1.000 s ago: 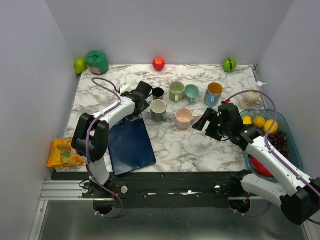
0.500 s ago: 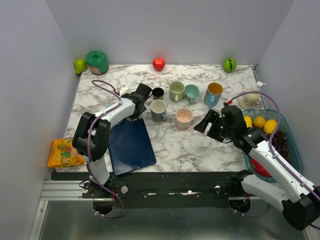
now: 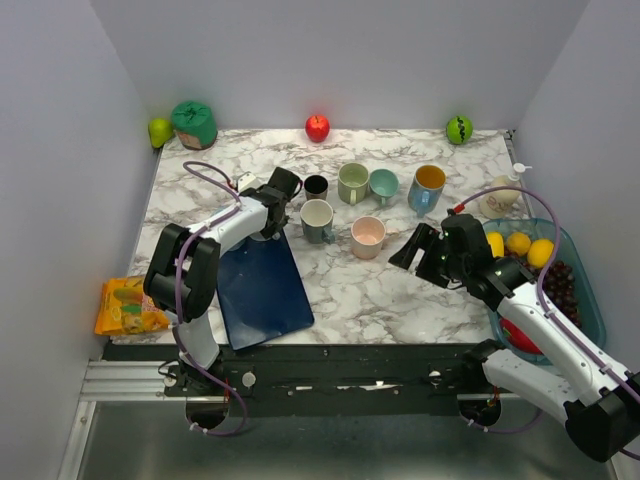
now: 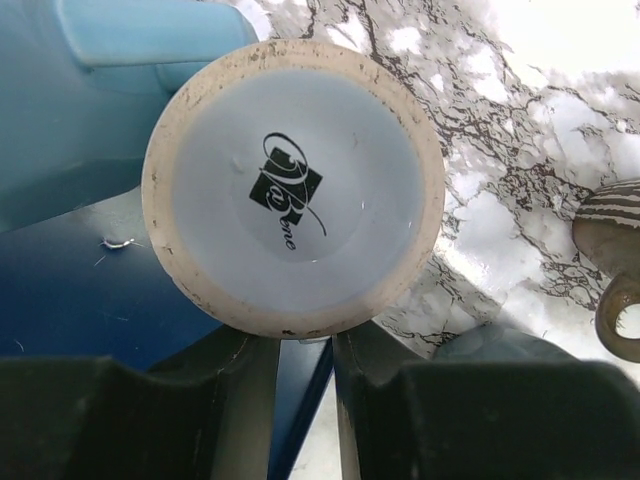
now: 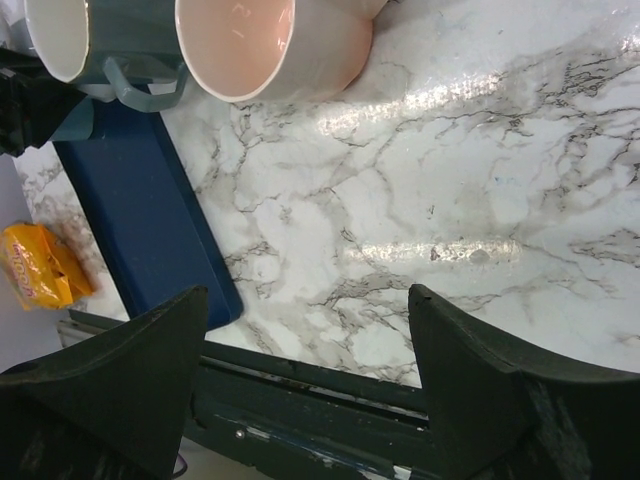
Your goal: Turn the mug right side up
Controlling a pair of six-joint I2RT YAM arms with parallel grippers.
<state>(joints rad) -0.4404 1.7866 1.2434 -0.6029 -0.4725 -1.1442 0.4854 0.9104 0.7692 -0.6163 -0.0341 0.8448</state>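
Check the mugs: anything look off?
One light-blue mug sits bottom-up at the blue mat's edge, logo base facing the left end effector. The other mugs stand open-side up.

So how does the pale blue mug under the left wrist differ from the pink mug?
The pale blue mug shows its flat base, with a dark logo on it; the pink mug stands upright and shows its open mouth. The pale blue mug sits at the edge of the dark blue board; the pink mug stands on the bare marble table. Both are round and glossy.
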